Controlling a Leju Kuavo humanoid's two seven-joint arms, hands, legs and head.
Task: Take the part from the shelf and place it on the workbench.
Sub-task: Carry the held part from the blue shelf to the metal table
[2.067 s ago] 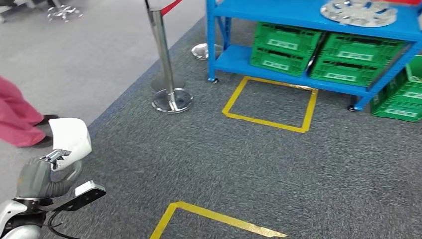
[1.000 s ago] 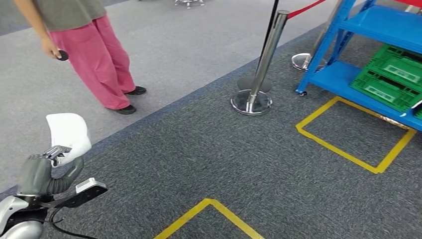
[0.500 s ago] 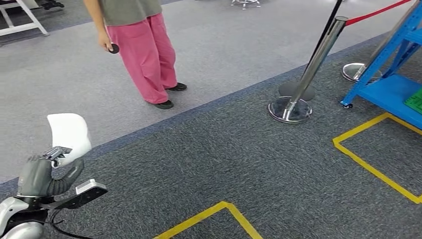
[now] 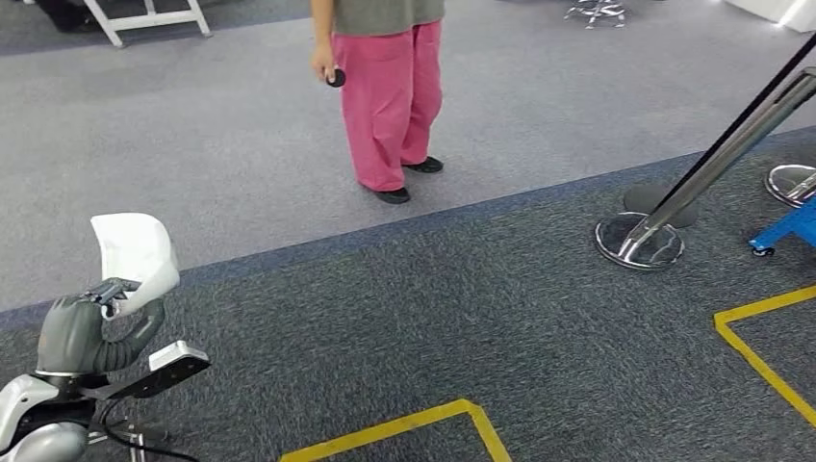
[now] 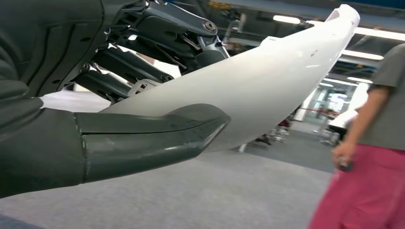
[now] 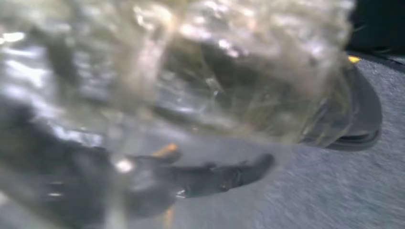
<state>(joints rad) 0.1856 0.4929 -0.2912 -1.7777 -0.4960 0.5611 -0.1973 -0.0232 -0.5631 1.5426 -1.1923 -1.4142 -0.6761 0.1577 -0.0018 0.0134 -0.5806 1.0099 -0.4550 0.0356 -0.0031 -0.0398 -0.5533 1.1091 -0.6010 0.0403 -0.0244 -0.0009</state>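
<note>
Person [image 4: 387,91] cut off above the waist by the head view's top edge; small dark object [image 4: 335,78] in the hand too small to identify. Blue shelf [image 4: 784,234] cropped at the right edge, only a foot visible. Right wrist view blurred throughout, contents unreadable.

the floor [image 4: 500,298] is dark grey carpet near the robot and paler grey carpet [image 4: 221,135] farther off, with a dark seam between. yellow tape lines [image 4: 404,426] lie on the dark part, another corner [image 4: 760,346] at the right. a chrome stanchion base [image 4: 639,241] stands there, beside a blue shelf foot [image 4: 784,234]. a person's black shoes [image 4: 395,194] rest on the pale carpet.
</note>
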